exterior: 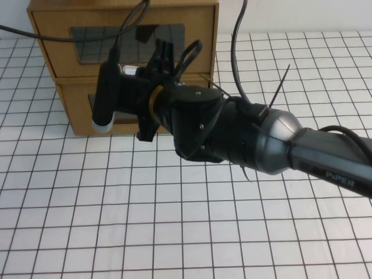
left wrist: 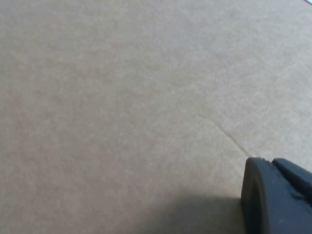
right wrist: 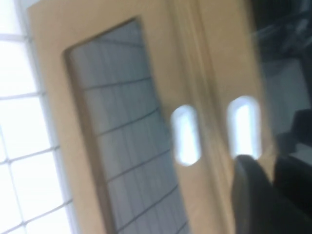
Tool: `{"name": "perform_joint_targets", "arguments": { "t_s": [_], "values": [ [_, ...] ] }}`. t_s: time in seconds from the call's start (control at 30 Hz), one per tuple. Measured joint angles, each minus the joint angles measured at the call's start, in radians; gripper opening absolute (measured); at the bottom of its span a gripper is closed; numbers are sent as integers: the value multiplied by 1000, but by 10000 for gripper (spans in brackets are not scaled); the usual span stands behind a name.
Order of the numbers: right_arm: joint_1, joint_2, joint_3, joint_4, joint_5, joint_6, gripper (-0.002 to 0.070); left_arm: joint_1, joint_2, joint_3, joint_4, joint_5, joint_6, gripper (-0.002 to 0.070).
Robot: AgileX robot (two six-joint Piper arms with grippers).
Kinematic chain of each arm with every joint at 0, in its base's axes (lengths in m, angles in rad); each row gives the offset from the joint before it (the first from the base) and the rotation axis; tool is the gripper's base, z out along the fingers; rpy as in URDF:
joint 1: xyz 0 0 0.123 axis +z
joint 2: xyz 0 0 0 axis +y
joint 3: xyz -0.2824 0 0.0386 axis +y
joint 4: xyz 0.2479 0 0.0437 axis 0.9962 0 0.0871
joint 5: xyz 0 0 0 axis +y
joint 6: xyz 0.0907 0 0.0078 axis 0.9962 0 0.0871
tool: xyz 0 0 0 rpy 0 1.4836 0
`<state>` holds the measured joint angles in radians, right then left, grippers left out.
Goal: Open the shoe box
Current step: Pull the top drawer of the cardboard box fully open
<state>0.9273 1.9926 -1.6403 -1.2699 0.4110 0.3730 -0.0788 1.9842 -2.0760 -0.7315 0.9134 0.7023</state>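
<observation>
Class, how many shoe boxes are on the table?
2: the upper box sits on the lower box, at the table's far side. Right end effector is at their fronts; left end effector is close to cardboard. Others may be hidden.

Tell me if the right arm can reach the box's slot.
Probably yes: the right gripper hangs just before the box front, beside a slot, with nothing between them. The left gripper sits close against plain cardboard.

The shoe box (exterior: 49, 46) is tan-brown cardboard; its windows (exterior: 87, 46) are dark and tinted; the table (exterior: 174, 221) is white with a black grid; the right arm (exterior: 232, 139) is black, with a silver-grey joint.
</observation>
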Motion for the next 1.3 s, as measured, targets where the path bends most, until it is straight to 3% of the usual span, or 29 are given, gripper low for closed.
{"name": "perform_joint_targets", "arguments": {
  "t_s": [0.13, 0.2, 0.5, 0.83, 1.3],
  "values": [
    [-2, 17, -38, -15, -2, 17, 240, 0, 0, 0, 0, 2, 0, -3],
    [-2, 28, -54, -22, 2, 17, 270, 0, 0, 0, 0, 2, 0, -2],
    [-7, 86, -98, -60, 6, 18, 171, 0, 0, 0, 0, 4, 0, -3],
    [-21, 126, -122, -66, -5, 20, 235, 0, 0, -2, 0, 16, 0, -2],
    [-47, 173, -173, -66, -8, 20, 235, 0, 0, -2, 0, 23, 0, -2]
  ]
}}
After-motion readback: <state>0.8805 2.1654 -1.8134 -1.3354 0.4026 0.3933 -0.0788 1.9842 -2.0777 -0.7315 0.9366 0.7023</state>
